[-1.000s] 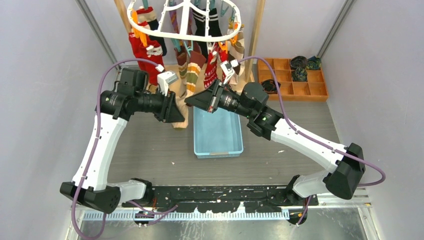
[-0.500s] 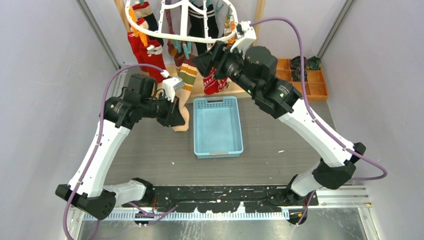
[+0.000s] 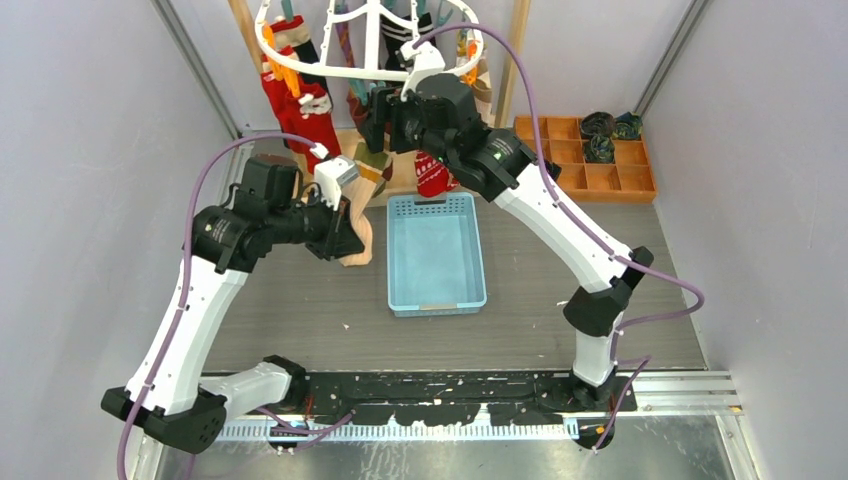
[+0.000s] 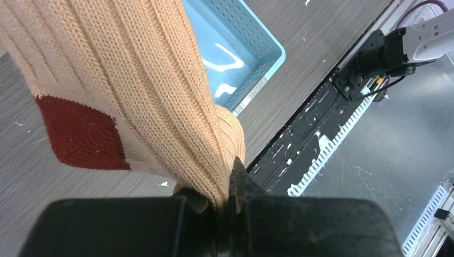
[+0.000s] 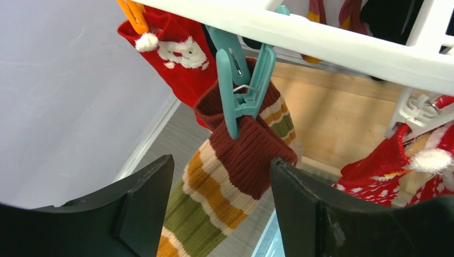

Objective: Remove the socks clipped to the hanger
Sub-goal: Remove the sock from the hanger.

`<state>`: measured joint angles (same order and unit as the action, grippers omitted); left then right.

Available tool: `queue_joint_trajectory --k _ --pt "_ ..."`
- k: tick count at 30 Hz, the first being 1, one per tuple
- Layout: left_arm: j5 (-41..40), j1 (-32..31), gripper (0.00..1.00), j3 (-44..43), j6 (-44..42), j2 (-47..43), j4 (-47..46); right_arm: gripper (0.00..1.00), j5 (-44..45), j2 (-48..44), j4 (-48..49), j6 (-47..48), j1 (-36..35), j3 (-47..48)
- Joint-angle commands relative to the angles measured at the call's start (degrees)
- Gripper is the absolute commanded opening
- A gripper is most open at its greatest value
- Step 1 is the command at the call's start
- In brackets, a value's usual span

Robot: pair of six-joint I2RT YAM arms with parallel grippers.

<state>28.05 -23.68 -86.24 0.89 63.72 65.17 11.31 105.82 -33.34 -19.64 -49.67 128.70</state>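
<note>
At the left, we see the left arm's fingers (image 4: 238, 187) pressed together on a beige ribbed-knit sock with a dark red heel patch (image 4: 123, 80). Their tips are buried in the bunched fabric, and the wrist view cuts off the sock's far end. From above, this sock (image 3: 357, 245) hangs well below the hanger, just beside the left wall of a light blue perforated plastic basket (image 3: 435, 285) that stands on the grey wood-grain counter (image 3: 560, 290). We cannot tell whether the sock touches the counter. Further right and higher, the frame edge crops the top of the white plastic oval ring hanger (image 3: 268, 38), and the right arm covers part of its hanging socks. The right arm's fingers (image 5: 144, 209) stand apart on either side of a chunky knit sock with a maroon cuff and orange and green stripes (image 5: 230, 171), gripping nothing. A teal plastic clip (image 5: 241, 80) pins that cuff under the hanger bar, beside a fuzzy red Santa sock (image 5: 176, 59). At the far right sits an orange wooden compartment tray (image 3: 590, 180), holding dark rolled bundles too small to identify.
</note>
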Motion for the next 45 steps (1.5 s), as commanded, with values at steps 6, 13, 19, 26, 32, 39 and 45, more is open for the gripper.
queue_joint_trajectory --k 6,13,19,26,32,39,45 --pt "3.1 -0.3 0.00 -2.1 -0.6 -0.5 0.9 0.70 -2.4 2.9 2.6 1.6 3.3 7.7" --pt "4.0 -0.3 0.00 -3.0 -0.6 -1.1 1.7 0.63 -9.5 4.4 7.5 -2.2 6.8 7.5" --pt "4.6 -0.3 0.00 -3.3 -0.6 -0.7 1.9 0.63 -15.5 4.8 10.1 -3.4 7.1 6.9" --pt "4.6 -0.3 0.00 -3.9 -0.6 -0.2 2.1 0.72 -17.1 3.7 14.0 -4.8 7.1 3.3" --pt "4.5 -0.4 0.00 -4.3 -0.6 -0.3 2.5 0.71 -15.8 4.7 13.6 -5.2 7.1 5.1" --pt "4.6 -0.3 0.00 -4.9 -0.6 -0.4 3.2 0.59 -12.8 7.0 12.8 -4.4 7.1 8.7" --pt "4.8 -0.4 0.00 -4.9 -0.6 -0.4 3.3 0.46 -12.6 7.9 12.9 -4.2 7.1 10.1"
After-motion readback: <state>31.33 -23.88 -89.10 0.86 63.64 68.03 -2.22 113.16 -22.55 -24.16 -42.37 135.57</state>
